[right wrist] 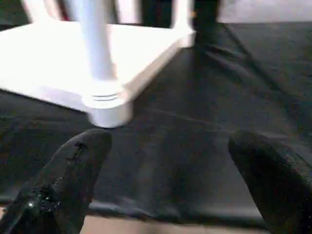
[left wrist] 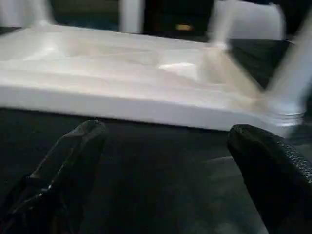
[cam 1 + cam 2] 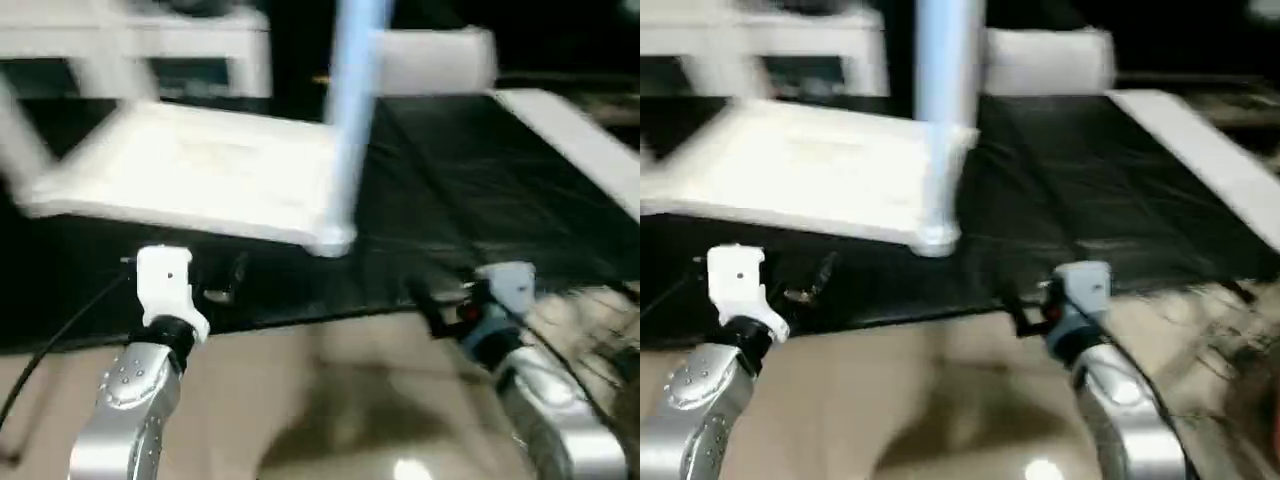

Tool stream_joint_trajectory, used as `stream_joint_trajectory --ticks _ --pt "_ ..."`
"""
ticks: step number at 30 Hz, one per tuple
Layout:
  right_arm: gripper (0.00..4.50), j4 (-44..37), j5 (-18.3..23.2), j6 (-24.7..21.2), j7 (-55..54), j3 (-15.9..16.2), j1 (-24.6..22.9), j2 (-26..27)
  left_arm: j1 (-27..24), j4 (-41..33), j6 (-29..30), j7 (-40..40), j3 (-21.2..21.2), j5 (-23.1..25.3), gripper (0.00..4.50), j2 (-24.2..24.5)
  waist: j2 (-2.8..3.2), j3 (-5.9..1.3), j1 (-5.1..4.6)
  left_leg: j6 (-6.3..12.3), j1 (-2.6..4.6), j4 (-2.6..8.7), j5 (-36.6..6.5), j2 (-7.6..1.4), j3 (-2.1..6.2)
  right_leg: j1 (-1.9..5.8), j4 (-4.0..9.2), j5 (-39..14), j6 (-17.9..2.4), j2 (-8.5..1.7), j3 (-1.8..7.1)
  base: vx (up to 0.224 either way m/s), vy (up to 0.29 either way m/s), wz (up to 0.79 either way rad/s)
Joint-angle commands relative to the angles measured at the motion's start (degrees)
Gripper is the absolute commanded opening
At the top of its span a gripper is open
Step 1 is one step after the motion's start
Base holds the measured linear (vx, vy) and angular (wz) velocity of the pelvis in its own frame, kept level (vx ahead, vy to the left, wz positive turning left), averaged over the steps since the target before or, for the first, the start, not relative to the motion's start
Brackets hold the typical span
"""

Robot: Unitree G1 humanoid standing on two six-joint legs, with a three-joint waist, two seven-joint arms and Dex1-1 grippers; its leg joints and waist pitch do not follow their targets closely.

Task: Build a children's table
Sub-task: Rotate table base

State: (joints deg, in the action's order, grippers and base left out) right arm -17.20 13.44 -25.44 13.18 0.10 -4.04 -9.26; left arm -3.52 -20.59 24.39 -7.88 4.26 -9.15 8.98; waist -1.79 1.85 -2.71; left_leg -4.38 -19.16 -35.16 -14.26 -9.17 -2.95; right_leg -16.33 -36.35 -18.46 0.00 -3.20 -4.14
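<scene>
Both my silver forearms reach forward, side by side and well apart. My left gripper stands with fingers spread wide, holding nothing. My right gripper likewise: fingers wide apart, empty.

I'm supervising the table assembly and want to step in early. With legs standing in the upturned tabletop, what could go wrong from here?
1. The tall white tapered leg in the near corner socket of the white plastic square tabletop may not be fully seated; a bump could tilt it.
2. Both grippers, left and right, are open and empty close to the tabletop's edge; reaching forward could shove it across the black cloth.
</scene>
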Motion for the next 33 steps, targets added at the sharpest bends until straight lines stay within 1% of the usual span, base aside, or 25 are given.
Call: stream_joint_trajectory --ticks 1,2,3,4,5,6,7,8,10,12,14,15,16,17,22,23,25,26,27,28,29,30,31,32,33 --pt "4.5 -0.86 0.65 0.05 0.98 0.29 0.03 -0.66 -0.23 -0.32 1.11 0.72 -0.38 1.38 4.42 0.27 1.38 -2.7 -0.3 19.71 2.61 3.16 17.71 -7.47 3.43 -2.03 1.21 11.55 -9.22 -4.12 2.51 -0.05 0.106 0.06" --pt "4.5 -0.87 0.6 0.33 1.05 0.37 -0.03 -0.63 -0.2 -0.28 0.85 0.6 -0.59 1.81 4.42 0.57 1.41 -2.61 0.17 20.04 2.17 2.51 20.88 -6.17 2.6 -1.97 1.73 13.4 -9.39 -4.31 2.75 -0.05 0.106 0.06" --pt "4.5 -0.87 0.58 0.38 1.03 0.43 -0.05 -0.58 -0.17 -0.15 0.33 0.15 -0.68 1.77 4.42 0.74 1.19 -2.09 1.03 18.29 0.33 2.21 21.93 -4.18 0.96 -0.91 2.73 15.47 -9.57 -4.53 2.92 -0.053 0.09 -0.04" --pt "4.5 -0.87 0.58 0.37 1.02 0.46 -0.06 -0.56 -0.15 -0.04 -0.06 -0.23 -0.72 1.61 4.42 0.84 0.87 -2.1 1.6 16.58 -0.1 2.35 19.47 -3.7 0.32 -0.33 3.09 15.12 -9.65 -4.52 2.91 -0.079 0.083 -0.08" --pt "4.5 -0.85 0.44 0.48 1.19 0.64 -0.05 -0.62 -0.15 0.17 -1.46 -0.57 -0.71 1.56 4.42 0.8 0.14 -1.96 2.02 13.08 -0.54 2.98 12.96 -3.52 -0.28 0.1 3.4 13.29 -10.09 -4.48 2.93 -0.079 0.083 -0.08" --pt "4.5 -0.84 0.31 0.55 1.27 0.73 -0.04 -0.63 -0.16 0.27 -2.12 -0.96 -0.74 1.28 4.42 0.76 0.29 -1.54 2.27 9.06 -0.77 3.98 3.12 -3.55 -0.54 0.35 3.86 8.25 -10.75 -4.46 2.89 -0.099 0.069 -0.08" --pt "4.5 -0.72 0.11 0.74 1.04 0.59 0.08 -0.46 -0.15 0.2 -3.15 -1.41 -1.26 1.25 4.42 0.74 0.06 -1.07 2.31 4.8 -0.83 5.02 -7.1 -3.67 -0.87 0.18 4.32 2.53 -10.68 -4.36 3.23 -0.108 0.051 -0.07" --pt "4.5 -0.65 -0.08 0.85 0.85 0.53 0.14 -0.47 -0.16 0.13 -2.95 -1.57 -1.45 1.08 4.42 0.69 -0.01 -0.85 2.27 2.91 -0.82 5.33 -11.32 -3.64 -1.07 -0.03 4.53 -0.45 -10.4 -4.29 3.43 -0.108 0.051 -0.07" --pt "4.5 -0.45 -0.45 1.1 0.4 0.21 0.31 -0.53 -0.25 -0.08 -2.28 -1.78 -2.03 0.75 4.42 0.53 -0.81 -0.19 2.17 -2.38 0.1 5.77 -26.56 -3.26 -1.83 -1.02 6.34 -19.32 -7.14 -4.41 3.94 -0.101 0.027 -0.06" --pt "4.5 -0.35 -0.3 1.22 0.22 -0.14 0.39 -0.57 -0.38 -0.04 -2.07 -1.77 -2.34 0.92 4.42 0.41 -0.79 0.18 2.1 -3.52 1.43 5.36 -33.54 -2.9 -2.03 -1.8 8.03 -31.34 -4.36 -4.47 3.58 -0.092 0.011 -0.05" --pt "4.5 -0.33 -0.45 1.49 0.04 -0.42 0.45 -0.73 -0.52 0.43 -2.0 -1.87 -2.84 1.55 4.42 0.6 -0.67 0.03 2.04 -2.73 1.58 5.22 -34.43 -2.53 -2.39 -0.69 9.14 -35.55 -3.11 -4.11 2.68 0.0 0.0 0.0" --pt "4.5 -0.31 -0.69 1.78 0.01 -0.46 0.46 -0.87 -0.63 0.83 -2.47 -1.98 -2.96 1.67 4.42 0.51 -0.82 -0.2 1.82 -1.83 1.4 5.52 -33.34 -2.46 -2.68 0.18 9.55 -33.95 -3.03 -3.66 2.3 0.0 0.0 0.0" --pt "4.5 -0.29 -0.85 1.99 0.03 -0.47 0.46 -0.99 -0.71 1.13 -2.93 -2.04 -3.04 1.71 4.42 0.42 -0.42 0.02 1.59 -1.54 1.87 6.01 -33.74 -2.75 -2.66 0.06 9.53 -30.69 -3.56 -3.26 1.91 0.0 0.0 0.0" --pt "4.5 -0.3 -0.99 2.14 0.07 -0.47 0.43 -1.14 -0.81 1.31 -3.29 -2.07 -3.19 1.85 4.42 0.41 -0.74 -0.17 1.37 -1.2 1.83 6.21 -33.24 -2.88 -2.64 0.4 9.35 -28.7 -3.94 -3.14 1.86 0.0 0.0 0.0" --pt "4.5 -0.43 -1.04 2.51 0.09 -0.64 0.2 -1.16 -1.35 1.72 -4.78 -2.31 -3.77 1.77 4.42 -0.07 -1.27 -1.43 2.12 3.9 0.24 6.13 -16.74 -2.19 -4.62 3.15 9.2 -18.25 -7.04 -3.09 3.51 0.063 0.009 -0.03" --pt "4.5 -0.44 -1.03 2.53 0.07 -0.64 0.18 -1.18 -1.38 1.74 -4.93 -2.31 -3.81 1.73 4.42 -0.13 -1.2 -1.68 2.15 4.57 0.56 6.11 -14.8 -2.23 -4.66 3.12 8.89 -15.46 -7.34 -2.82 3.49 0.095 0.012 -0.01" --pt "4.5 -0.51 -0.96 2.68 0.16 -0.73 -0.01 -1.29 -1.59 1.54 -5.57 -2.78 -4.49 1.8 4.42 -0.16 -1.33 -2.62 1.93 9.04 1.88 5.8 -6.96 -2.13 -4.16 3.14 7.01 -1.84 -7.97 -1.54 2.98 0.152 -0.003 0.06" --pt "4.5 -0.53 -1.0 2.7 0.18 -0.74 -0.06 -1.28 -1.67 1.52 -5.71 -2.96 -4.69 1.91 4.42 -0.11 -1.27 -2.87 1.81 10.76 1.98 5.53 -3.82 -1.9 -3.86 3.28 6.42 2.2 -7.68 -1.14 2.8 0.17 -0.012 0.05" --pt "4.5 -0.55 -1.05 2.78 0.2 -0.72 -0.14 -1.24 -1.82 1.57 -5.73 -3.07 -4.91 2.1 4.42 -0.01 -1.16 -3.39 1.65 15.68 3.22 4.74 3.15 -1.63 -3.01 2.77 5.07 9.38 -6.16 -0.36 2.21 0.186 -0.027 0.05" --pt "4.5 -0.52 -1.08 2.91 0.25 -0.72 -0.24 -1.23 -1.94 1.63 -5.81 -3.12 -5.1 2.25 4.42 0.04 -1.58 -3.65 1.14 21.73 4.91 4.08 8.66 -2.14 -1.77 1.43 3.51 12.61 -4.28 -0.04 1.78 0.18 -0.038 0.1" --pt "4.5 -0.52 -1.13 3.08 0.25 -0.69 -0.39 -1.19 -2.08 1.72 -6.1 -3.09 -5.22 2.33 4.42 -0.01 -1.99 -3.46 0.67 26.23 6.49 3.74 11.18 -3.03 -0.81 -0.56 2.54 11.72 -3.7 -0.74 1.92 0.18 -0.038 0.1" --pt "4.5 -0.52 -1.13 3.08 0.25 -0.69 -0.39 -1.19 -2.08 1.72 -6.1 -3.09 -5.22 2.33 4.42 -0.01 -1.99 -3.46 0.67 26.23 6.49 3.74 11.18 -3.03 -0.81 -0.56 2.54 11.72 -3.7 -0.74 1.92 0.162 -0.049 0.07" --pt "4.5 -0.54 -1.19 3.19 0.22 -0.58 -0.51 -1.14 -2.1 1.89 -6.32 -3.12 -5.21 2.3 4.42 0.05 -3.7 -2.82 2.65 24.31 0.73 0.79 9.42 2.23 -4.48 5.46 5.44 15.08 -4.0 -0.83 5.22 0.147 -0.02 0.1" --pt "4.5 -0.57 -1.18 3.22 0.2 -0.55 -0.58 -1.1 -2.11 1.95 -6.45 -3.17 -5.22 2.3 4.42 0.09 -3.4 -2.35 3.58 22.19 -1.92 0.24 6.74 3.01 -5.05 7.13 6.7 15.44 -4.6 -2.03 6.9 0.147 -0.02 0.1" --pt "4.5 -0.59 -1.16 3.26 0.18 -0.53 -0.62 -1.07 -2.14 2.02 -6.64 -3.23 -5.21 2.32 4.42 0.09 -3.45 -2.9 4.4 16.76 -5.01 -1.19 5.52 2.65 -4.5 10.3 6.8 18.89 -4.52 -2.35 8.57 0.149 -0.016 0.06"
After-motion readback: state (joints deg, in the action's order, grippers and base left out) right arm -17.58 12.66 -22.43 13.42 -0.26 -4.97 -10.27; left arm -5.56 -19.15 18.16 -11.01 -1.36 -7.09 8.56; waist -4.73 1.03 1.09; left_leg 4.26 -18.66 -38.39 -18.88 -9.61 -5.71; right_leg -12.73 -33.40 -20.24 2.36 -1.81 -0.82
